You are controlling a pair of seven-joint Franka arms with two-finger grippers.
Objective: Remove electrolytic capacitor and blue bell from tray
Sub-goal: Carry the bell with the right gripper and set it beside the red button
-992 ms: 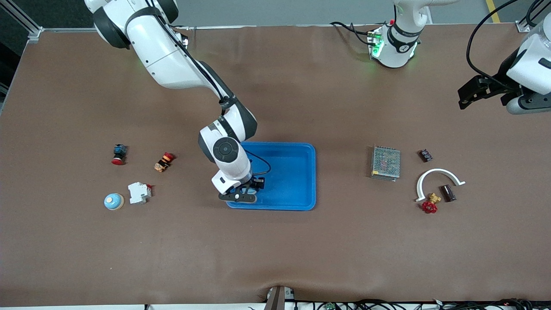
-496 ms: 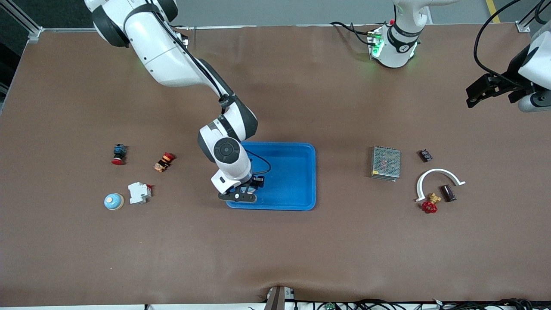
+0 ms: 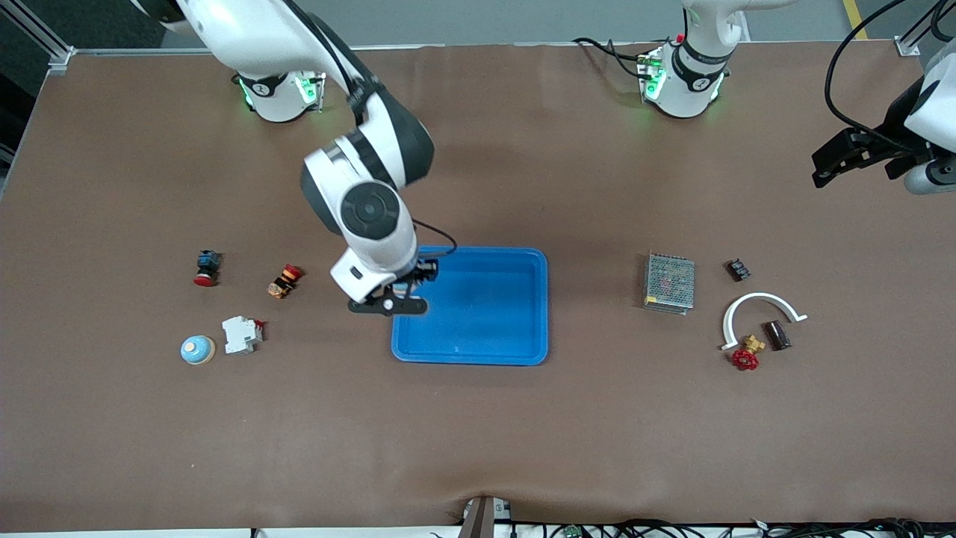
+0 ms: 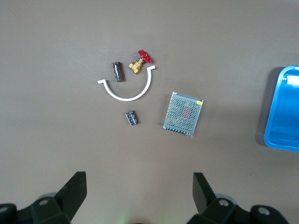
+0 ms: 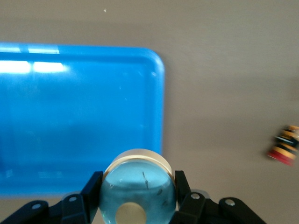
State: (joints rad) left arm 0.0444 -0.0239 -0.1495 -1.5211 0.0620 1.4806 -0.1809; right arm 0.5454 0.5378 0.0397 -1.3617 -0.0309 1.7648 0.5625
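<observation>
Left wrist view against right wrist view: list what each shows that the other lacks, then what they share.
Only the left wrist view: the open left gripper over bare table, a white arc bracket, a red-handled valve, a dark capacitor, a small black part and a mesh-covered box.
Only the right wrist view: the right gripper shut on a blue bell, plus a blurred red button.
Both: the blue tray and the brown table.

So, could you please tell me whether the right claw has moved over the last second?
Yes. The right claw, shut on a bell, has shifted from the blue tray's nearer corner toward the robots' bases, along its edge.
</observation>
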